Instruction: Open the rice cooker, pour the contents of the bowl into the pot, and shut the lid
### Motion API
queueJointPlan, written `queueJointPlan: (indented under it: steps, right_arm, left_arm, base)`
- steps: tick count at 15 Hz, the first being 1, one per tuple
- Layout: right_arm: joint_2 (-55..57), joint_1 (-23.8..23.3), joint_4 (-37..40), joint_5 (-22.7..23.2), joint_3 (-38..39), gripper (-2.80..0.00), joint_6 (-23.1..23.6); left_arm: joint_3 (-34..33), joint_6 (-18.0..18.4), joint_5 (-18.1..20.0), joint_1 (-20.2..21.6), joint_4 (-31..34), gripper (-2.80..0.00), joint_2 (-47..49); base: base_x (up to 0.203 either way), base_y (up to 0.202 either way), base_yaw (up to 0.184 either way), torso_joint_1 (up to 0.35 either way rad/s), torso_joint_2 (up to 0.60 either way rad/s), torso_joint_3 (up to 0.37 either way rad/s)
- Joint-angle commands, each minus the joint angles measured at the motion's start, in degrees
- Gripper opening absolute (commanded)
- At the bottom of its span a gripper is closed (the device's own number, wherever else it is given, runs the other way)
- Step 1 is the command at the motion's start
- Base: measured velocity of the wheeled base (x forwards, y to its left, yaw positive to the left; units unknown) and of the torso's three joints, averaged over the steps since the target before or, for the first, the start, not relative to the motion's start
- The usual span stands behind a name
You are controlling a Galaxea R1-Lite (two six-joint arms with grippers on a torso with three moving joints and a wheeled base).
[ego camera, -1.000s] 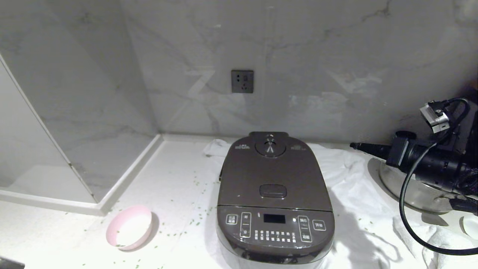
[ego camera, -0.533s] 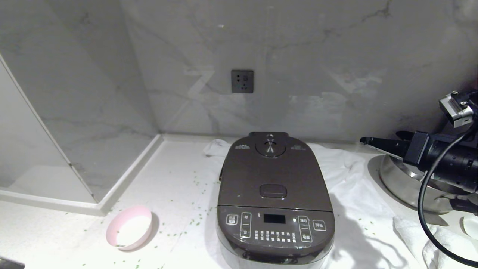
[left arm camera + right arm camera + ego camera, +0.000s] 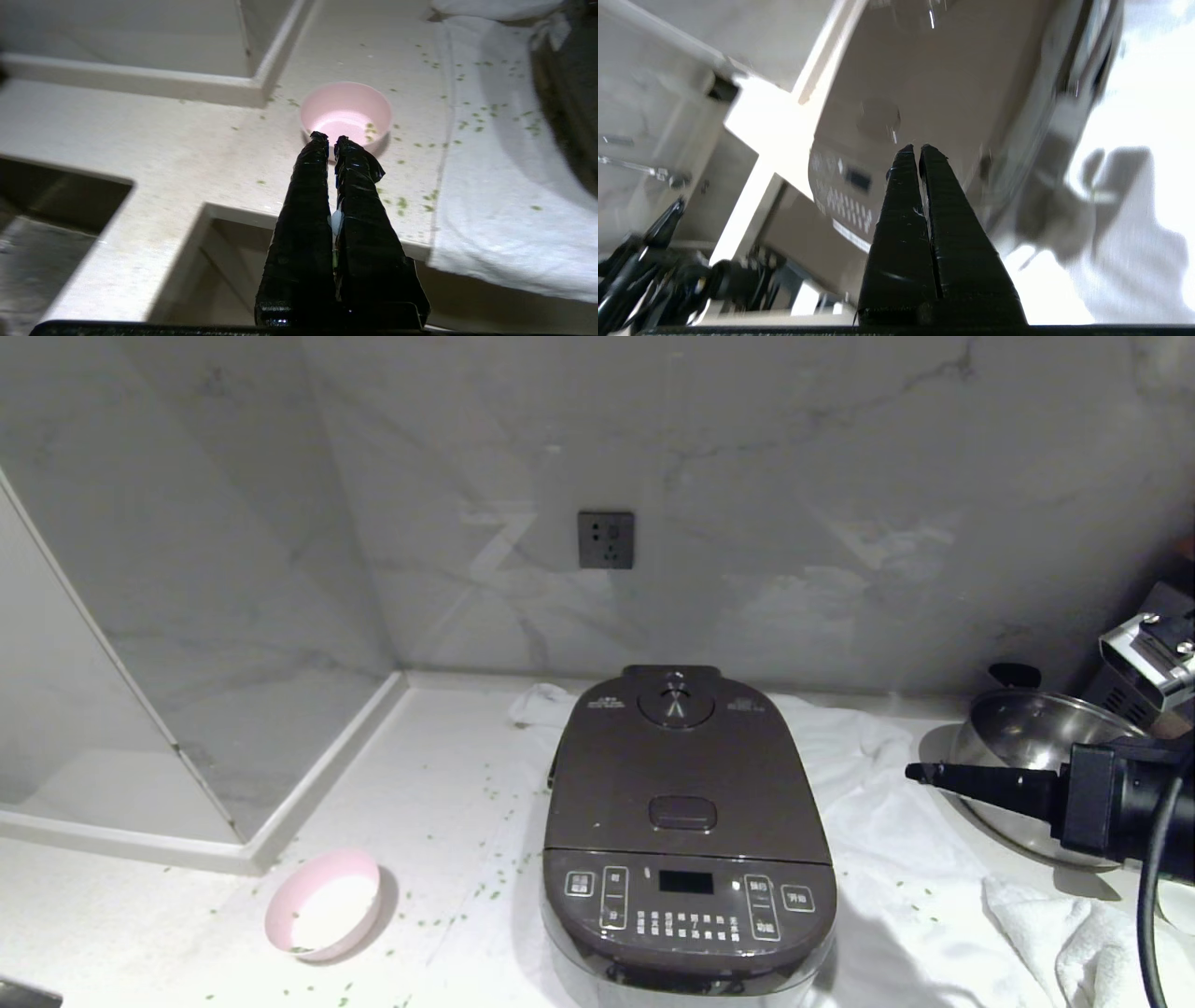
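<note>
While the pink bowl [image 3: 324, 903] sits on the countertop [image 3: 140, 915] left of the rice cooker [image 3: 686, 840], green scallion bits [image 3: 485, 887] lie scattered between them. Lid [image 3: 681, 765] down. Right gripper [image 3: 920, 773], fingers pressed together and empty, hangs before the steel pan [image 3: 1027, 737]; left gripper [image 3: 329, 138] likewise pinched, empty, well short of the bowl's near rim.

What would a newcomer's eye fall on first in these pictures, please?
First the large dark brown-grey rice cooker, lid shut, standing mid-counter on a white cloth. Next, the small pale pink bowl to its left, nearly empty, with green chopped bits strewn over the counter around it. At the right edge, the right gripper, fingers shut, hangs before a shiny steel pan.
</note>
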State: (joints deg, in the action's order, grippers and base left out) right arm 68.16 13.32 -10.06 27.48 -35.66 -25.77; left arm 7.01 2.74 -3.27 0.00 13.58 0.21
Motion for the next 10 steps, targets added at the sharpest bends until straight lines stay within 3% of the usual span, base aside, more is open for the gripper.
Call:
queueJointPlan:
  steps: [1,3,4,10]
  right_arm:
    - [0.2,1.2,5.3,0.1,-1.1,-2.80,0.0]
    - [0.4,5.2,13.2,-3.0,-4.4,-2.80,0.1]
    - [0.7,8.5,16.8,-7.5,-6.1,-2.80,0.1]
    - [7.6,32.6,24.1,-44.7,-11.5,-2.80,0.0]
  left_arm:
    - [-1.7,-1.1,4.3,0.1,-0.2,-2.80,-0.4]
    - [-1.6,-0.6,4.4,0.1,-0.2,-2.80,-0.4]
    - [-1.7,-0.8,4.4,0.0,-0.2,-2.80,-0.4]
    - [-1.6,-0.8,4.2,0.1,-0.1,-2.80,-0.4]
  base:
    - [0.000,0.000,0.000,0.000,0.00,0.000]
    - [0.000,0.000,0.000,0.000,0.00,0.000]
    - [0.000,0.000,0.000,0.000,0.00,0.000]
    - [0.000,0.000,0.000,0.000,0.00,0.000]
